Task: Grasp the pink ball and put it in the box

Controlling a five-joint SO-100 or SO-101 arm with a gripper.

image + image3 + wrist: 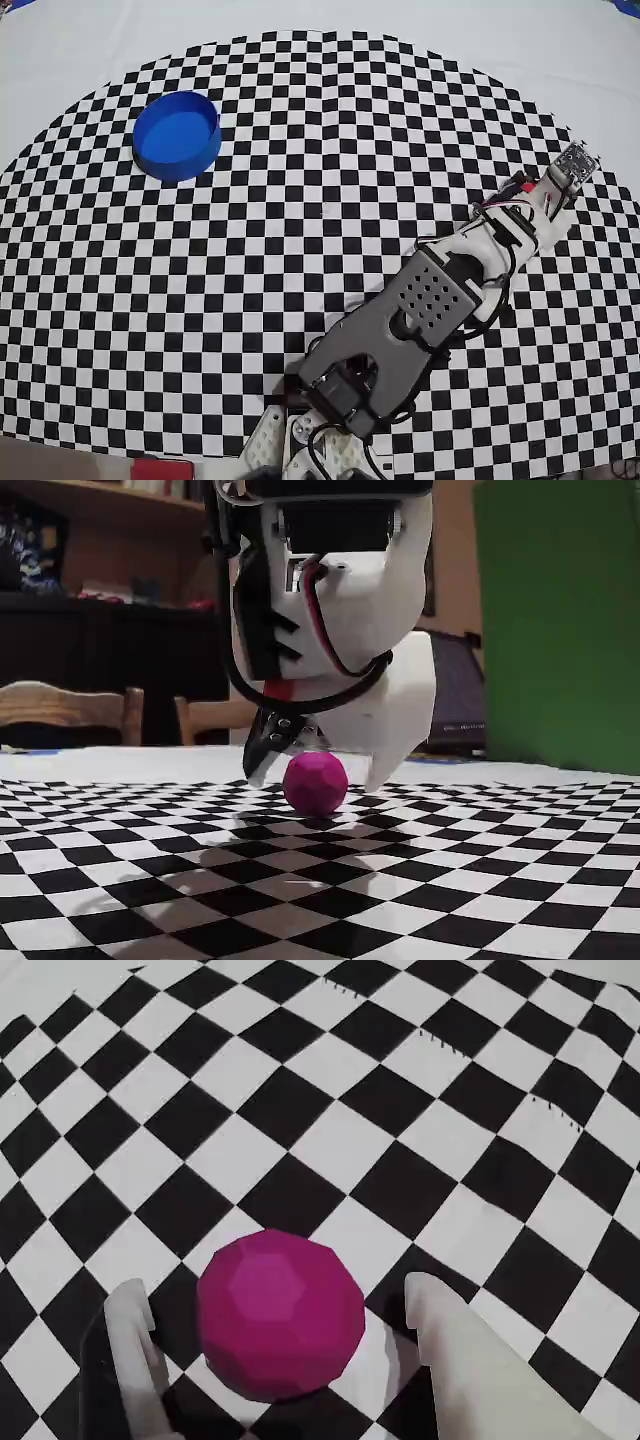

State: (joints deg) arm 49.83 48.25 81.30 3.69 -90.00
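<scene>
Because the claw (270, 1310) stood open astride the pink ball (280, 1315) on the checkered counter (330, 1140), gripping nothing yet, an off-centre closure risked squirting the faceted sphere away, far from the box (178, 135).

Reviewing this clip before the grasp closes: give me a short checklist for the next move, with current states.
1. Pink ball between the fingers: ok, one finger on each side.
2. Gripper open: ok, gaps show beside the ball.
3. Ball resting on the checkered mat: ok.
4. Fingers low enough: ok, tips reach ball height in the fixed view.
5. Box empty: ok.
6. Path to the box free: ok, only bare mat between.
</scene>
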